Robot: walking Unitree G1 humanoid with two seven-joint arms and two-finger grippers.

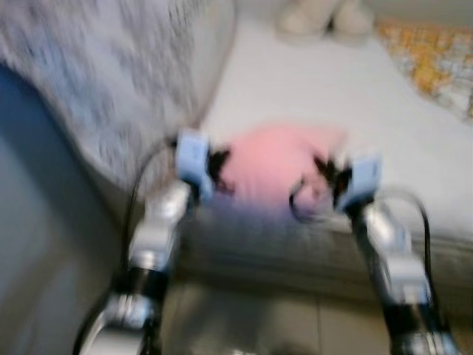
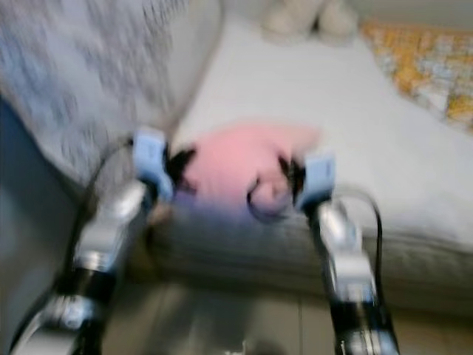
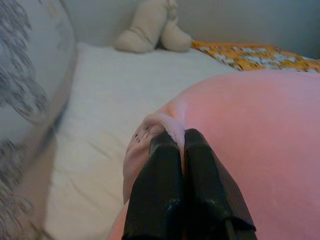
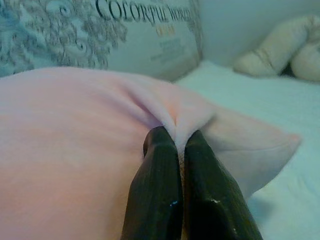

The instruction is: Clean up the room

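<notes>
Nearest, floor (image 1: 244, 318) and bed edge, blurred in both eye views. Above that edge, two silver arms reaching forward. Left pincer (image 3: 181, 142) clenched on a pinched fold at one side of the pink pillow (image 1: 270, 166); right pincer (image 4: 176, 137) clenched likewise on a fold at the opposite side. Black fingers (image 3: 160, 200) pressed tight together in each wrist view, fabric bunched between the tips.

Pillow at the near edge of the bed (image 1: 310, 96), held between the two pincers; resting or lifted, cannot tell through the blur.

Judged by the puckering cover: soft, light, plush, easily deformed. No stiffness to rely on, so likely to sag in the middle between the two holds. Fleecy surface probably not slippery, yet only a thin pinch of cloth gripped on each side, so a sharp tug might slip it free. Not fragile. Sensible holds: seams or corners at opposite ends, much as gripped now, with both arms kept moving together.

Further back, a grey patterned cushion (image 4: 75, 30) with printed lettering on the left. Beyond, white sheet, then a cream plush toy (image 3: 150, 30) at the far wall and a yellow patterned blanket (image 3: 255, 55) to the right.
</notes>
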